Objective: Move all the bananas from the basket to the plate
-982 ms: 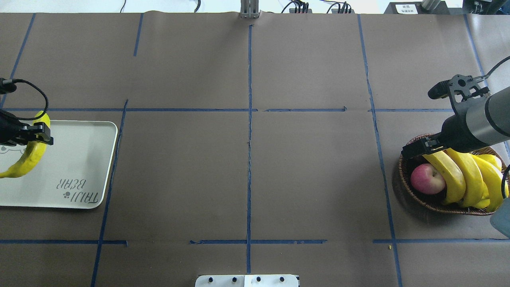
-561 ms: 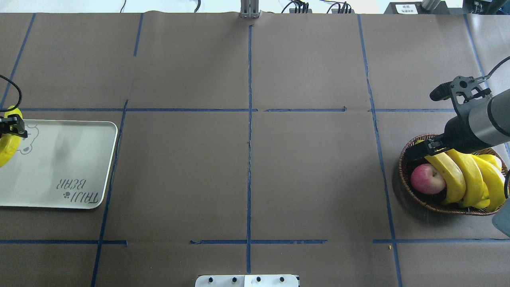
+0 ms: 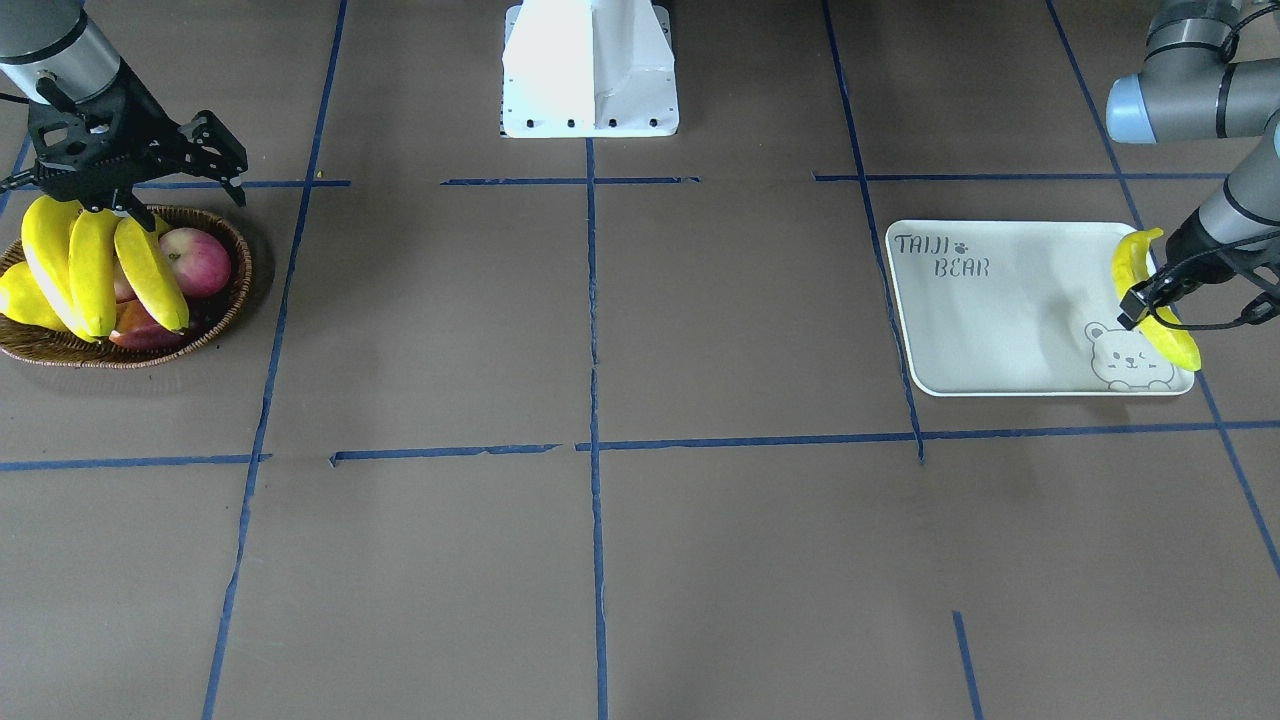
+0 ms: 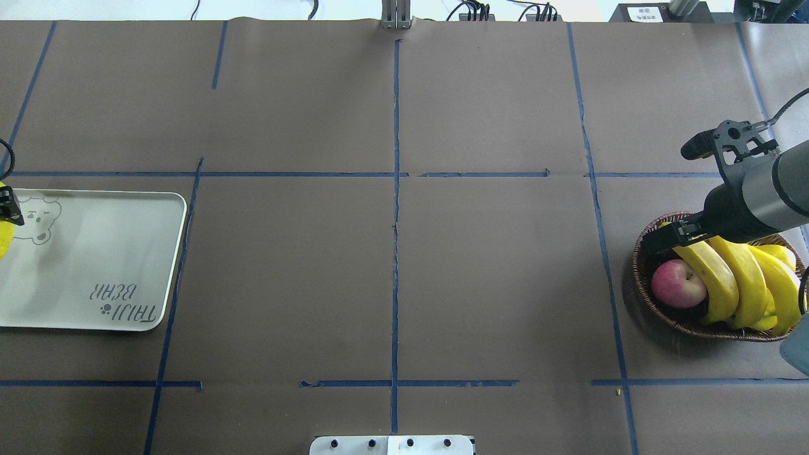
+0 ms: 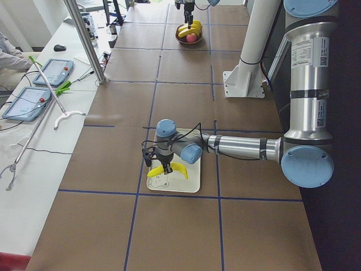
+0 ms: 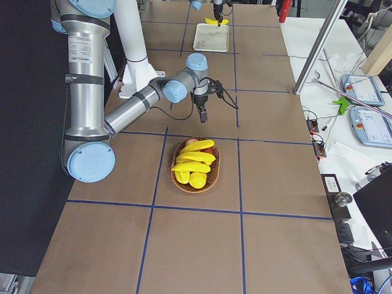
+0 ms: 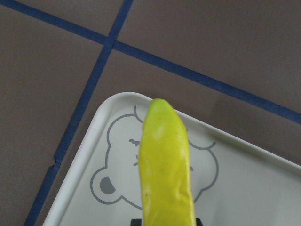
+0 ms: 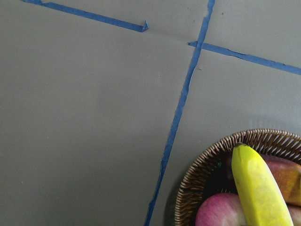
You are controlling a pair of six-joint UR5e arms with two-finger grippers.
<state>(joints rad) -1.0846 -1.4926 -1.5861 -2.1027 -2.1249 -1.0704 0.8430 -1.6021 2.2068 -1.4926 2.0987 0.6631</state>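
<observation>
My left gripper (image 3: pixel 1138 308) is shut on a yellow banana (image 3: pixel 1150 300), holding it just above the bear-face end of the white plate (image 3: pixel 1000 320). The left wrist view shows that banana (image 7: pixel 167 165) pointing out over the bear drawing. In the overhead view only a sliver of this gripper (image 4: pixel 7 212) shows at the left edge. Three more bananas (image 4: pixel 736 278) lie side by side in the wicker basket (image 4: pixel 644 297). Above the basket's far rim hangs my right gripper (image 4: pixel 656 240), open and holding nothing.
A red apple (image 4: pixel 678 284) lies in the basket beside the bananas, with another partly hidden under them. The robot's white base (image 3: pixel 590 70) stands at mid-table on the robot's side. Blue tape lines cross the brown table cover (image 4: pixel 392 253).
My left gripper has carried the banana leftward across the plate to its bear-face end, almost out of the overhead view. The right gripper has shifted only slightly above the basket.
</observation>
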